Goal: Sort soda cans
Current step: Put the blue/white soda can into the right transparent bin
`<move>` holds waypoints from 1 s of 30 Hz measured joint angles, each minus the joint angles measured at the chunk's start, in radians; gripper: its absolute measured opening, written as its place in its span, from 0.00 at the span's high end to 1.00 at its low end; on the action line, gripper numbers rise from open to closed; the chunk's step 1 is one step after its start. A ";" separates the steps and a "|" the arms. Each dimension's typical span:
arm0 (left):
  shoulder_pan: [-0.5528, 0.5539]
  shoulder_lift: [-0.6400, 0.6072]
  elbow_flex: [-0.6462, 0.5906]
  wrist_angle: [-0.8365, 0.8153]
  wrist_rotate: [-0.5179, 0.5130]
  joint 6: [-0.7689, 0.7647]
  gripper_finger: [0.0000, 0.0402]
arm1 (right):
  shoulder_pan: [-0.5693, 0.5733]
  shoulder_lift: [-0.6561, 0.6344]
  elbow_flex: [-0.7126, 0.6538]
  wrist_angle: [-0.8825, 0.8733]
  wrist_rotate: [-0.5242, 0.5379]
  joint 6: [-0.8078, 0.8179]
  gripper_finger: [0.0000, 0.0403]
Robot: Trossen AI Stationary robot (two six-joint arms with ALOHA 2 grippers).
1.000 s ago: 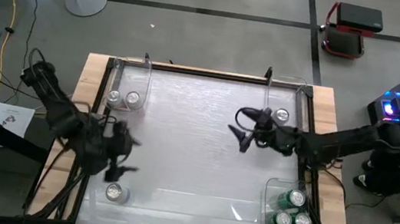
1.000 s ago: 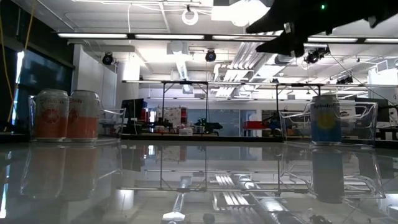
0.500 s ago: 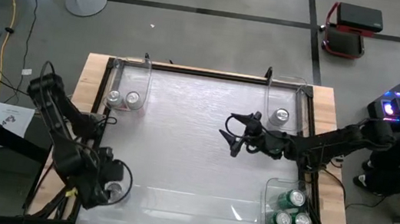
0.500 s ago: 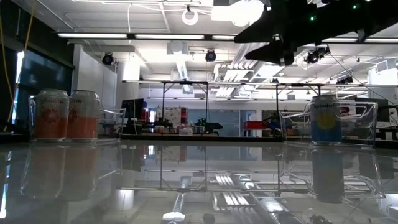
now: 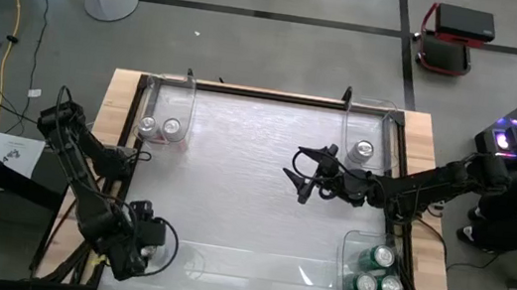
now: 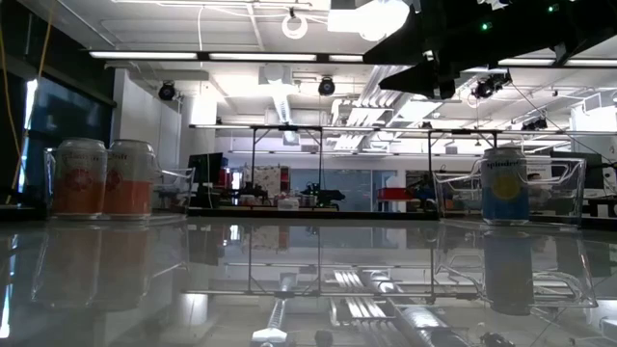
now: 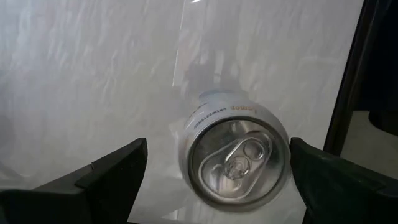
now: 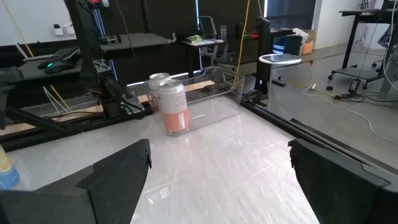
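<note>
A white-bodied soda can (image 7: 238,160) with a silver top stands upright at the table's near-left corner. My left gripper (image 5: 148,241) hangs right above it, open, with one finger on either side of the can (image 5: 153,243) and only a small gap to each. My right gripper (image 5: 296,177) is open and hovers over the middle-right of the table; it shows high up in the low view (image 6: 434,72). Two orange cans (image 5: 161,127) stand in the far-left bin. One blue-and-yellow can (image 6: 505,185) stands in the far-right bin. Several green cans (image 5: 378,286) stand in the near-right bin.
Clear plastic bins sit at the far-left (image 5: 150,91), far-right (image 5: 387,117) and near-right (image 5: 350,247) corners. A black frame (image 5: 265,94) edges the glossy tabletop. The right wrist view looks across the table at the orange cans (image 8: 171,102) in their bin.
My left gripper has swung from the table's left-middle toward the near edge and come down over the white can at the near-left corner, which now shows between its open fingers. My right gripper has shifted a little toward the table's left, then stayed still.
</note>
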 joint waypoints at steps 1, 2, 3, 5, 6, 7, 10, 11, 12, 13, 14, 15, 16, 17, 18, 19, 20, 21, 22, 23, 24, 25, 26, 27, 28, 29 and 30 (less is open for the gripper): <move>0.004 0.010 0.000 0.003 0.009 0.008 0.09 | 0.000 0.000 0.000 0.000 0.000 0.000 0.07; 0.008 0.018 0.000 0.008 0.021 0.017 0.09 | 0.001 0.000 0.000 0.000 0.000 0.000 0.07; 0.011 0.024 0.000 0.011 0.037 0.029 0.09 | 0.001 0.000 0.000 0.000 0.000 0.000 0.07; 0.014 0.036 0.000 0.027 0.066 0.054 0.09 | 0.002 0.000 0.000 -0.001 0.000 0.000 0.07; 0.018 0.042 -0.001 0.035 0.073 0.062 0.09 | 0.003 0.000 0.000 -0.001 0.000 0.000 0.07; 0.018 0.044 -0.002 0.041 0.076 0.071 0.09 | 0.003 0.000 0.000 -0.001 0.000 0.000 0.07; 0.027 0.042 -0.001 0.048 0.079 0.085 0.09 | 0.003 0.000 0.000 -0.002 -0.002 0.001 0.07; 0.031 0.042 -0.001 0.044 0.083 0.092 0.10 | 0.003 0.000 0.000 -0.002 -0.002 0.001 0.07; 0.033 0.042 -0.003 0.045 0.088 0.099 0.11 | 0.006 0.000 0.000 -0.002 -0.002 0.000 0.07; 0.036 0.042 -0.008 0.053 0.095 0.105 0.13 | 0.010 0.000 0.000 -0.002 -0.001 0.000 0.07; 0.041 0.042 -0.017 0.055 0.111 0.106 0.15 | 0.016 0.000 0.000 -0.001 -0.001 -0.001 0.07; 0.044 0.042 -0.031 0.062 0.131 0.106 0.17 | 0.024 -0.003 0.000 -0.001 -0.002 -0.005 0.07; 0.046 0.042 -0.047 0.076 0.149 0.107 0.19 | 0.034 -0.006 0.000 -0.002 -0.003 -0.007 0.07; 0.051 0.038 -0.063 0.099 0.160 0.109 0.21 | 0.044 -0.010 0.000 0.001 -0.002 -0.008 0.07; 0.052 0.035 -0.079 0.116 0.170 0.113 0.22 | 0.056 -0.019 0.000 -0.002 0.001 -0.009 0.07; 0.052 0.034 -0.087 0.123 0.174 0.117 0.24 | 0.069 -0.027 0.000 -0.007 0.008 -0.015 0.07; 0.052 0.034 -0.091 0.126 0.173 0.123 0.24 | 0.083 -0.037 0.000 -0.008 0.012 -0.021 0.07; 0.057 0.036 -0.091 0.125 0.169 0.125 0.25 | 0.098 -0.049 0.000 -0.009 0.024 -0.029 0.07; 0.061 0.034 -0.087 0.123 0.166 0.131 0.25 | 0.113 -0.062 0.000 -0.009 0.039 -0.037 0.07; 0.066 0.030 -0.084 0.123 0.164 0.138 0.25 | 0.131 -0.079 0.000 -0.012 0.059 -0.048 0.07; 0.073 0.026 -0.079 0.121 0.158 0.146 0.25 | 0.149 -0.096 0.000 -0.014 0.082 -0.060 0.07; 0.084 0.027 -0.070 0.120 0.149 0.162 0.26 | 0.167 -0.116 0.000 -0.014 0.108 -0.064 0.07; 0.098 0.027 -0.064 0.123 0.138 0.187 0.26 | 0.187 -0.139 0.000 -0.016 0.138 -0.067 0.07; 0.117 0.028 -0.056 0.125 0.118 0.220 0.26 | 0.208 -0.162 0.000 -0.016 0.167 -0.068 0.07; 0.142 0.029 -0.047 0.127 0.094 0.259 0.26 | 0.229 -0.187 0.000 -0.016 0.192 -0.068 0.07; 0.173 0.028 -0.039 0.134 0.066 0.306 0.26 | 0.250 -0.212 0.005 -0.033 0.214 -0.066 0.07; 0.211 0.026 -0.036 0.144 0.035 0.351 0.26 | 0.272 -0.232 0.020 -0.061 0.230 -0.057 0.07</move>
